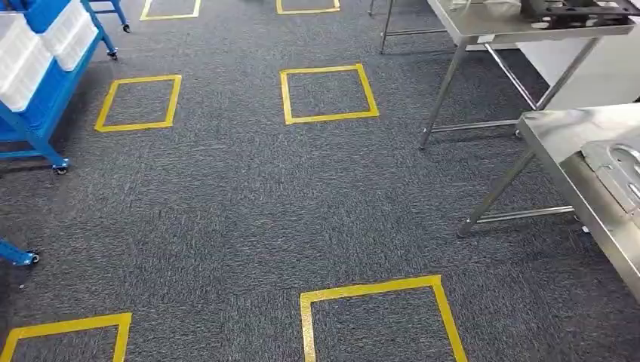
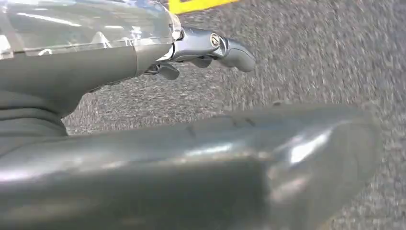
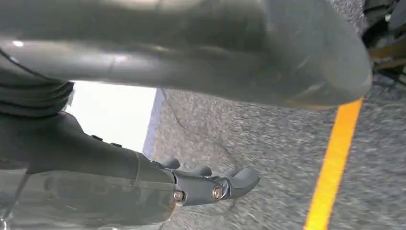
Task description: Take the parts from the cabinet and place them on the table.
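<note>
- Nearest the lens, the left hand (image 2: 119, 62) is seen from its wrist view behind its thick grey thumb (image 2: 215, 158). The darker fingers (image 2: 230, 50) are stretched out and slightly apart over the carpet, and nothing is held.
- Right hand (image 3: 119, 177): it is shown the same way, with the thumb (image 3: 215, 52) large in the foreground and the fingers (image 3: 234, 179) extended, loosely spread and empty above a yellow tape line (image 3: 335, 158).
- Grey carpet (image 1: 226, 211): it is marked with yellow tape squares (image 1: 329, 93) and separates the cabinet from the tables.
- Near steel table (image 1: 573, 136): it is placed at the robot's right. A flat grey metal part (image 1: 615, 170) lies on it, cut off by the frame edge.
- Far steel table (image 1: 483, 26): it stands further ahead on the right, with a dark fixture (image 1: 573, 11) on top.
- Blue wheeled cabinet (image 1: 53, 98): it is set ahead and to the left, well apart from both tables, and loaded with white bins (image 1: 23, 60). The parts inside, and their long axis, cannot be made out.
- Governing relation: the cabinet lies forward-left and the tables forward-right, so the left hand is judged to be nearer the pickup. A walk to the cabinet is judged necessary before any reach.
</note>
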Action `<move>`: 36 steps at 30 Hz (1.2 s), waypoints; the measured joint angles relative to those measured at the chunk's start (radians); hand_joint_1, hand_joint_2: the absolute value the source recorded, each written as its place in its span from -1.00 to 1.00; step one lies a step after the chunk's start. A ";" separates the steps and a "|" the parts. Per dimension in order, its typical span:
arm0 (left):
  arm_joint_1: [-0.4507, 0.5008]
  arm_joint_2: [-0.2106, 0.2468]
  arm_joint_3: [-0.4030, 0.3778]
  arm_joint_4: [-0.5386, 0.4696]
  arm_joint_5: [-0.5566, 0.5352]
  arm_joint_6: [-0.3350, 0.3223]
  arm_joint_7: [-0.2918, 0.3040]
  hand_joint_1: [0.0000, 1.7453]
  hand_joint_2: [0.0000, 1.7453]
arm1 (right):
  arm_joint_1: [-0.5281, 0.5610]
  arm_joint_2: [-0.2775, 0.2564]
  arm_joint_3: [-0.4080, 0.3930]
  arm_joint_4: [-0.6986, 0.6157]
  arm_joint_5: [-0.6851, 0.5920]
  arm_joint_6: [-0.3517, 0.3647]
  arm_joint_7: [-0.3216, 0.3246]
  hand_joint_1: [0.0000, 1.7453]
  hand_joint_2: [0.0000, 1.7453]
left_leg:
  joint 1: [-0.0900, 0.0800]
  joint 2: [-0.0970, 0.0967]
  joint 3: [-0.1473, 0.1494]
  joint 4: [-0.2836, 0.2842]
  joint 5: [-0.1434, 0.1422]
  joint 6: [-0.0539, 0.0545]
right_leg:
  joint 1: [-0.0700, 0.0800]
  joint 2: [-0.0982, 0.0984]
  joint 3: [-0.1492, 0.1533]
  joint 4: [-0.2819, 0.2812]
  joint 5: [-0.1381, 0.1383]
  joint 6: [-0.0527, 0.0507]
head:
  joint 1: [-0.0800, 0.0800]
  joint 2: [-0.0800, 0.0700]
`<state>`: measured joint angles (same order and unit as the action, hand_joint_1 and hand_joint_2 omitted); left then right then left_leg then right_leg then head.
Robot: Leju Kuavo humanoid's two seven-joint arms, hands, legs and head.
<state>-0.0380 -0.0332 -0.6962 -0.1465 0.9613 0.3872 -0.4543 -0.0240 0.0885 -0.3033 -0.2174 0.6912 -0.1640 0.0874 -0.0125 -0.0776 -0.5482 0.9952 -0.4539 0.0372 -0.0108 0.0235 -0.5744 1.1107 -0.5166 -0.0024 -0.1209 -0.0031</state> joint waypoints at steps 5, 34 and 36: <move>0.002 -0.003 -0.002 0.000 -0.002 0.018 0.013 -1.00 -1.00 | -0.016 0.005 -0.001 0.007 0.010 0.005 0.003 -1.00 -1.00 | 0.003 -0.043 -0.017 0.004 0.003 -0.021 | 0.010 0.024 0.037 -0.096 0.020 -0.015 | 0.000 0.000; 0.003 0.008 -0.034 0.000 -0.029 0.024 0.047 -1.00 -1.00 | -0.014 0.029 -0.018 0.025 0.005 0.023 0.048 -1.00 -1.00 | 0.006 -0.039 -0.017 0.009 0.002 -0.020 | 0.002 0.055 0.025 -0.090 0.024 -0.007 | 0.000 0.000; 0.006 0.009 -0.035 0.000 -0.029 0.023 0.048 -1.00 -1.00 | -0.017 0.030 -0.019 0.025 0.005 0.023 0.047 -1.00 -1.00 | 0.011 -0.062 -0.021 0.004 0.005 -0.033 | 0.006 0.036 0.030 -0.095 0.025 -0.015 | 0.000 0.000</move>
<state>-0.0319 -0.0240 -0.7309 -0.1465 0.9323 0.4105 -0.4063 -0.0408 0.1186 -0.3223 -0.1926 0.6966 -0.1415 0.1347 -0.0018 -0.1400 -0.5692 0.9994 -0.4491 0.0041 -0.0051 0.0597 -0.5444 1.0158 -0.4913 -0.0175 -0.1209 -0.0034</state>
